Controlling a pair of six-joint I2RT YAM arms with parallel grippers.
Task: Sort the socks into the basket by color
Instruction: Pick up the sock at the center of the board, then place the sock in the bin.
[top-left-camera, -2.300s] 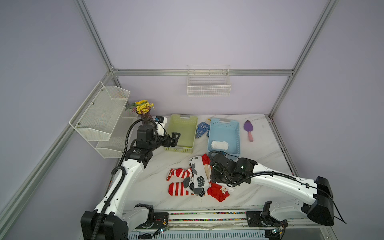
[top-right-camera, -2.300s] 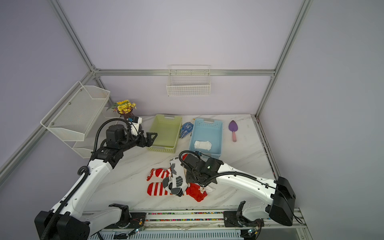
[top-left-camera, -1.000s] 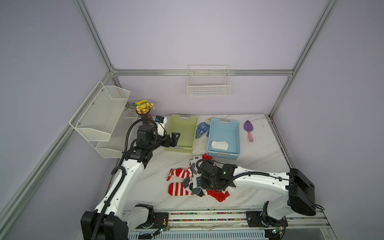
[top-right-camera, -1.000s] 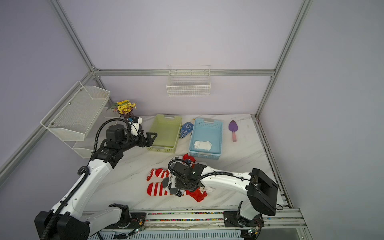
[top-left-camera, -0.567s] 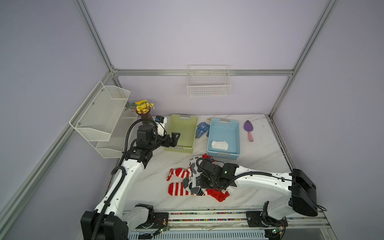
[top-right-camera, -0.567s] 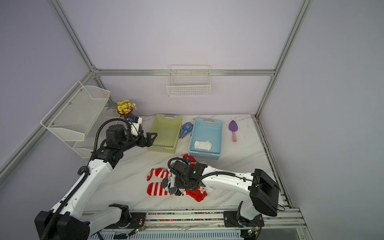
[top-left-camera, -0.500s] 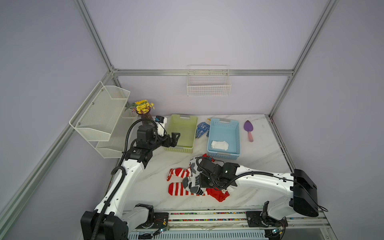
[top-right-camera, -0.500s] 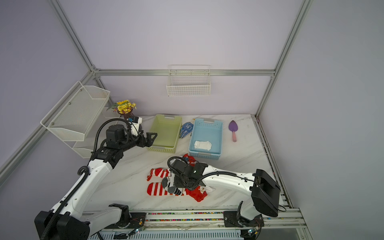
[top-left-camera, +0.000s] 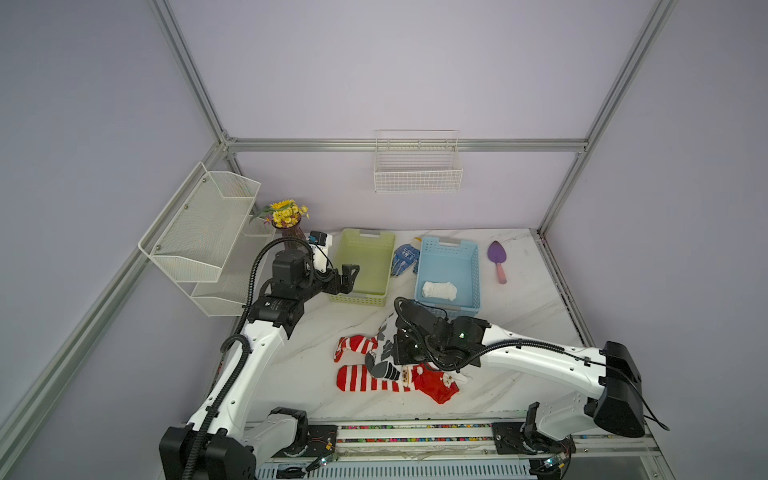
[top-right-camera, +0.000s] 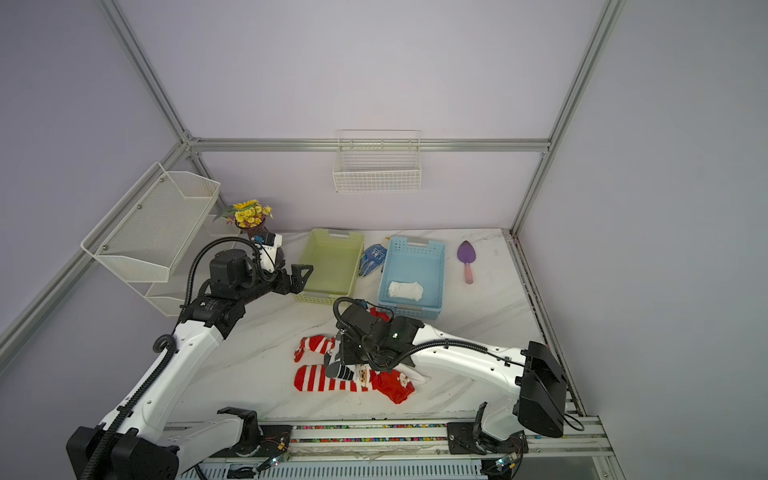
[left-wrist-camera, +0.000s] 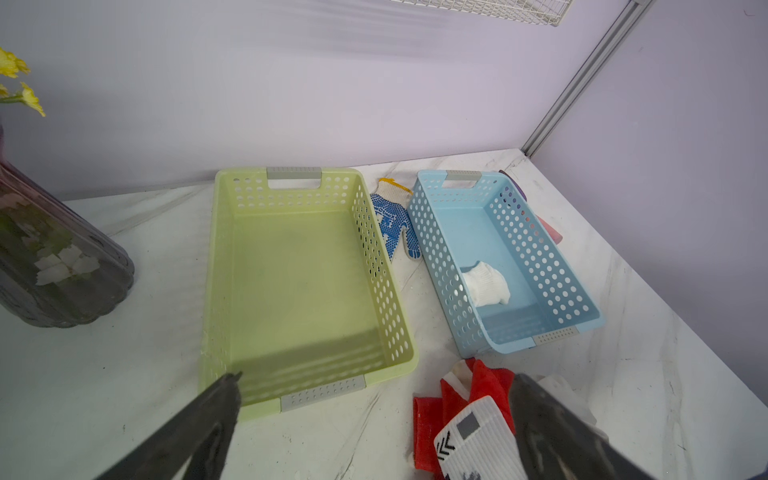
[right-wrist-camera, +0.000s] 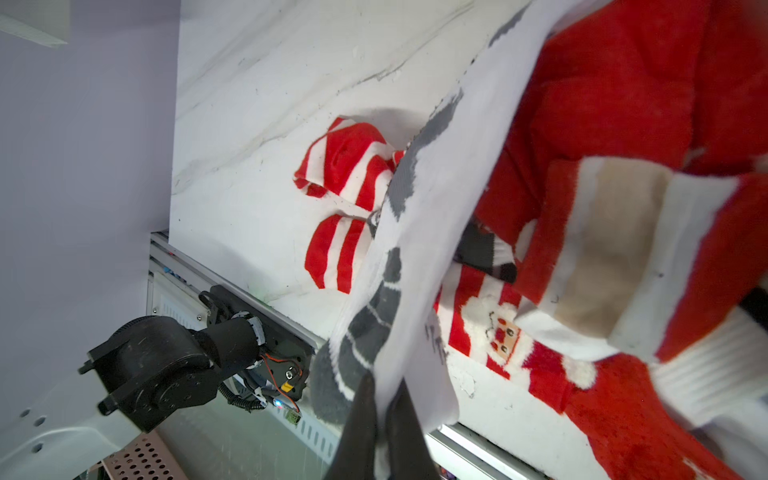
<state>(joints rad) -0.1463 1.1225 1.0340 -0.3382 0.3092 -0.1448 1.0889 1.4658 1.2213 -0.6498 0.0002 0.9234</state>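
- In both top views, your right end effector (top-left-camera: 391, 356) is raised above the sock pile at the front of the table (top-left-camera: 519, 316). Its jaws are pressed together on the white sock with grey marks (top-left-camera: 380, 361), which lies across the red striped socks (top-left-camera: 359, 380). Another white sock (top-left-camera: 438, 289) sits in the blue basket (top-left-camera: 446, 243), and the green basket (top-left-camera: 365, 235) holds nothing.
- In the left wrist view, your left end effector (left-wrist-camera: 374, 395) hangs spread wide and holds nothing. It is above the green basket's near end, with the edge of the pile just beside it.
- In the right wrist view, the fingers (right-wrist-camera: 361, 415) pinch only a thin fold at the white sock's edge. Expect the sock to be light, limp and stretchy. It will likely drape and may drag the fuzzy red socks it touches. A deeper bite on the cuff or mid-body should hold better than this edge pinch.
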